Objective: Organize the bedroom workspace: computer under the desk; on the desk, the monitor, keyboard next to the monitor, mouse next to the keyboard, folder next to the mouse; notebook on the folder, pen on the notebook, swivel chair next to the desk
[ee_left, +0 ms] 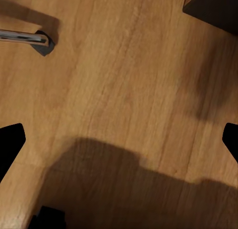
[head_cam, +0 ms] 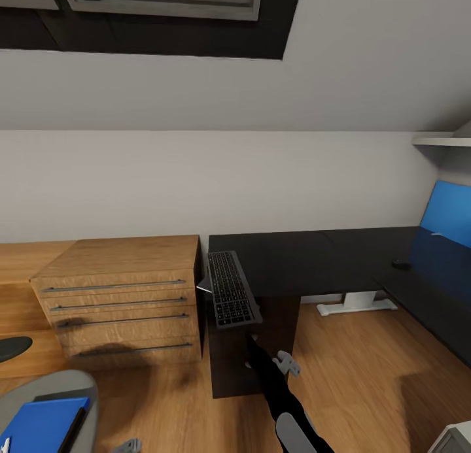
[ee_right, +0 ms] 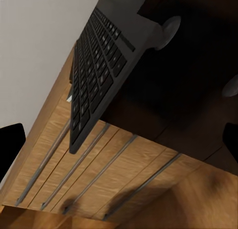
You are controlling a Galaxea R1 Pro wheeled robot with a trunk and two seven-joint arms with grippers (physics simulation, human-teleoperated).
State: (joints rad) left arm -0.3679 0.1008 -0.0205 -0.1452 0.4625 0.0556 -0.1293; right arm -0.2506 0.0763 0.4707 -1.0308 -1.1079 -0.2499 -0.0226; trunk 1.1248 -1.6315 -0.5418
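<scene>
Your right arm reaches forward from the lower middle of the head view, and its gripper [head_cam: 252,348] sits just under the near end of the flat black rectangular keyboard [head_cam: 231,287] with pale key markings. The keyboard lies at the left end of the large black-topped L-shaped desk [head_cam: 327,253], its near end sticking out past the desk's front edge. In the right wrist view the keyboard [ee_right: 96,65] runs away above the black pedestal, and the dark fingertips [ee_right: 11,140] show far apart at the frame's edges, so that gripper is spread and holds nothing.

Your left gripper [ee_left: 119,140] hangs over bare wooden floor [ee_left: 124,65], its fingers [ee_left: 10,140] likewise wide apart and empty. A chrome leg with a black caster [ee_left: 42,40] lies nearby on the floor.

Just left of the desk stands a light wooden four-drawer cabinet [head_cam: 121,302], touching or nearly touching it. At the lower left of the head view you see the grey seat of the swivel chair [head_cam: 62,384], with the thin bright blue folder [head_cam: 42,423] lying flat on it. A small dark object [head_cam: 401,264] rests on the desk's far right stretch, near the blue back panel [head_cam: 448,211]; you cannot tell what it is.
</scene>
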